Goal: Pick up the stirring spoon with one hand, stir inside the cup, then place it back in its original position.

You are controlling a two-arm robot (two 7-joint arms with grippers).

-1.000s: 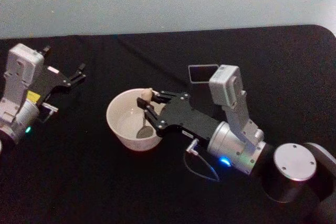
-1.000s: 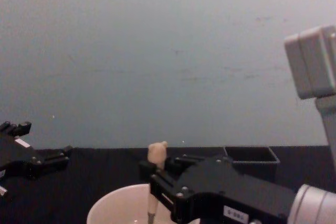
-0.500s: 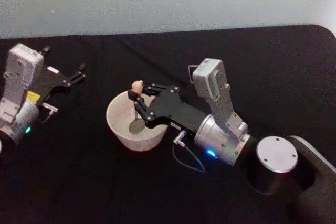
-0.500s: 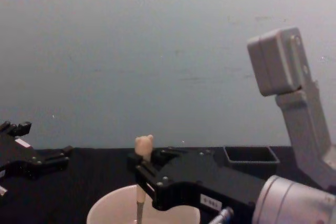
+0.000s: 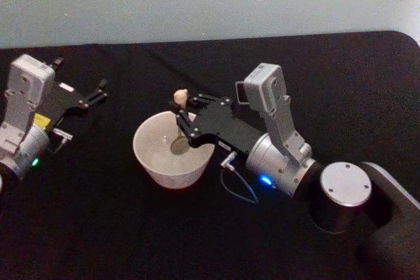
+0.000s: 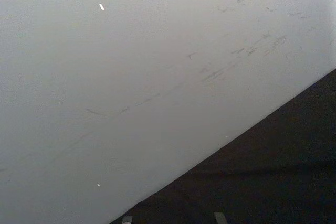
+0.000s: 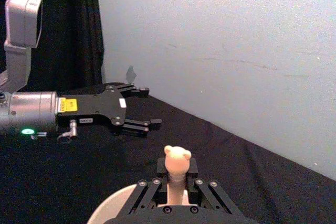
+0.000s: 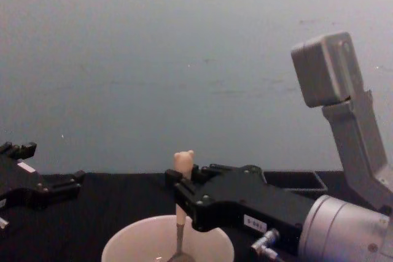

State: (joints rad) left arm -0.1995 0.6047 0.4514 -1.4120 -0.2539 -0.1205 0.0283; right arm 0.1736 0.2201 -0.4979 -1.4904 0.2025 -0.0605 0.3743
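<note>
The wide cream cup (image 5: 169, 175) stands at the table's middle, and its rim also shows low in the chest view (image 8: 126, 248). My right gripper (image 5: 183, 120) reaches over the cup's far right rim, shut on the stirring spoon (image 5: 180, 98) just below its bear-head top. The spoon stands nearly upright, its thin stem (image 8: 179, 232) running down into the cup with the small bowl near the bottom. The right wrist view shows the bear head (image 7: 177, 160) between the pads of the right gripper (image 7: 176, 183). The dark grey holder (image 8: 299, 180) stands behind the right arm.
My left gripper (image 5: 100, 92) is held open above the black cloth at the far left, well away from the cup; it also shows in the right wrist view (image 7: 149, 107). A pale wall runs behind the table. The cloth in front of the cup is bare.
The right gripper has swept the spoon around inside the cup, first toward the left, then toward the far side. The cup and the left arm have stayed put.
</note>
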